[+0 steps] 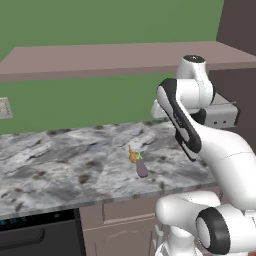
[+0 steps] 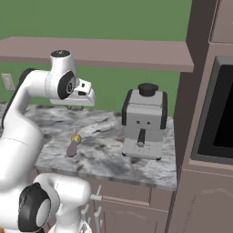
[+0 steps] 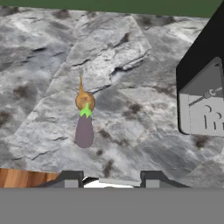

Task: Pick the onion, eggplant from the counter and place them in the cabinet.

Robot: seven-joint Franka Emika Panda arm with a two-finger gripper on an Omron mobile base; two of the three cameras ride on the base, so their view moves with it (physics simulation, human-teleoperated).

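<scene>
Onion [image 3: 85,100] and eggplant [image 3: 84,130] lie touching, stem cap against bulb, on the marbled counter [image 3: 39,65], left of the coffee machine [image 2: 144,123]. Gripper [image 3: 111,178] hovers above, jaws spread wide, holding nothing; cabinet [image 1: 100,59] overhead

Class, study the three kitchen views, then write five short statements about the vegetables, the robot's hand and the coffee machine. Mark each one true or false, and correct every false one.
1. The onion and the eggplant lie right next to each other on the counter. True.
2. The eggplant is already on the cabinet. False: it lies on the counter.
3. The hand holds the onion. False: the hand is empty, above the counter, with both vegetables lying apart from it.
4. A grey coffee machine stands on the counter. True.
5. The eggplant's green cap points away from the onion. False: it points towards the onion.
</scene>
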